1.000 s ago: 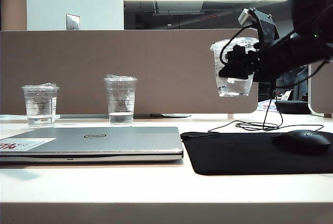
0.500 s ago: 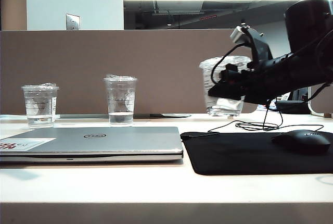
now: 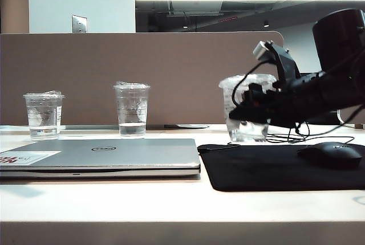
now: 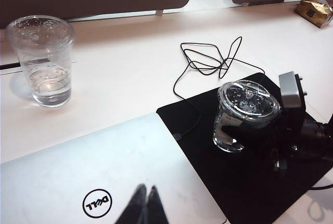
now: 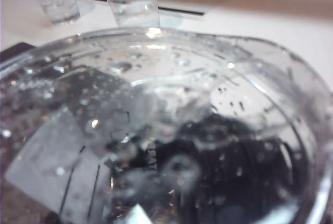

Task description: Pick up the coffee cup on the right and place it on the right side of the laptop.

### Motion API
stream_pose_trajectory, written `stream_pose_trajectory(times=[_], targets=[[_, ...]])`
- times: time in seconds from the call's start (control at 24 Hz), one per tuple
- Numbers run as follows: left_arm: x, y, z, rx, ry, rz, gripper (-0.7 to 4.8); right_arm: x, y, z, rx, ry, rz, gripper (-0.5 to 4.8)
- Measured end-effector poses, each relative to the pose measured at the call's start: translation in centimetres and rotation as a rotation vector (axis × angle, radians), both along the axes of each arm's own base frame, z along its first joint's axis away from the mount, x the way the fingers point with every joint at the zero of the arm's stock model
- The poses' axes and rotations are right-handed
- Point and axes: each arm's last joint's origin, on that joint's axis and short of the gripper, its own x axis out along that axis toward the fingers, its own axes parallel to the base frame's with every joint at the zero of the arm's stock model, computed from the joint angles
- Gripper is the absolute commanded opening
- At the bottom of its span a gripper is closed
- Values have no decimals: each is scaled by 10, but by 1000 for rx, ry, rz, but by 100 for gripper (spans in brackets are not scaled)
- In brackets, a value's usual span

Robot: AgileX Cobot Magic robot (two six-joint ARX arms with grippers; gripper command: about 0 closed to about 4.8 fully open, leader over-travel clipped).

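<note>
The coffee cup (image 3: 248,84), a short wide clear cup with a crinkled film top, is held by my right gripper (image 3: 249,110), which is shut on its side. It hangs low over the back left part of the black mouse mat (image 3: 268,168), to the right of the laptop (image 3: 114,152); I cannot tell whether its base touches. The left wrist view shows the coffee cup (image 4: 244,101) over the mat beside the silver Dell laptop (image 4: 78,166). In the right wrist view the coffee cup (image 5: 166,114) fills the picture. My left gripper (image 4: 146,189) is shut and empty above the laptop lid.
Two more clear cups (image 3: 44,115) (image 3: 132,110) stand behind the laptop by the brown partition (image 3: 142,74). A black mouse (image 3: 332,155) lies on the mat's right part. A loose black cable (image 4: 208,60) trails behind the mat.
The right gripper has come down and a little to the left with the coffee cup, from partition-top height to just above the mat. The left gripper has kept still.
</note>
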Motion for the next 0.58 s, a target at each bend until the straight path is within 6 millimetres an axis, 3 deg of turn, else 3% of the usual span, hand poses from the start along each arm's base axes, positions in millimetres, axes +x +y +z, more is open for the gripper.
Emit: stream_pose_trajectory(times=[0.17, 0.58], targets=[[0, 0, 0, 0, 0, 0, -5, -12, -3, -12, -12, 35, -10, 225], [0, 0, 0, 0, 0, 0, -5, -10, -5, -13, -37, -27, -60, 224]])
